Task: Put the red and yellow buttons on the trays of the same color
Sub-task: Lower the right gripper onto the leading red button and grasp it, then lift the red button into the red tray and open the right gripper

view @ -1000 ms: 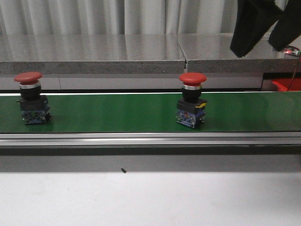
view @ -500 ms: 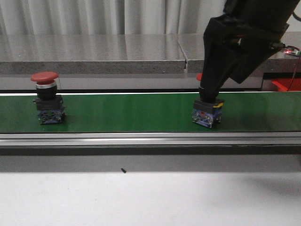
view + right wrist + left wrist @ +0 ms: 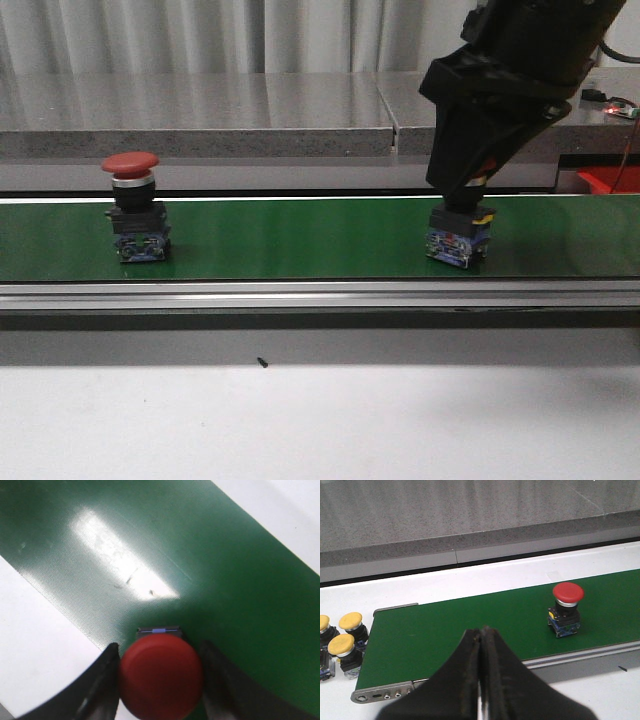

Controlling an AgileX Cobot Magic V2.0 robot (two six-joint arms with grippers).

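Grey curtain and stone ledge behind, green conveyor belt (image 3: 300,240) across the middle, white counter (image 3: 320,420) in front. Front view: right arm reaching down from the upper right, black right tool (image 3: 470,190) lowered over a red button (image 3: 458,240) standing upright on the belt's right part, cap hidden behind the fingers, blue-and-yellow base visible. Second red button (image 3: 134,205) upright on the belt's left part, well apart, untouched. Red tray (image 3: 610,180) at the far right edge.

Left wrist view: left tool (image 3: 481,670) pressed together with nothing between, hovering off the belt's near edge. Second red button well apart on the belt. Three yellow buttons (image 3: 345,640) clustered on the counter beyond the belt's end.

Right wrist view: fingers (image 3: 102,680) straddling the red cap closely on both sides; whether touching, cannot tell.
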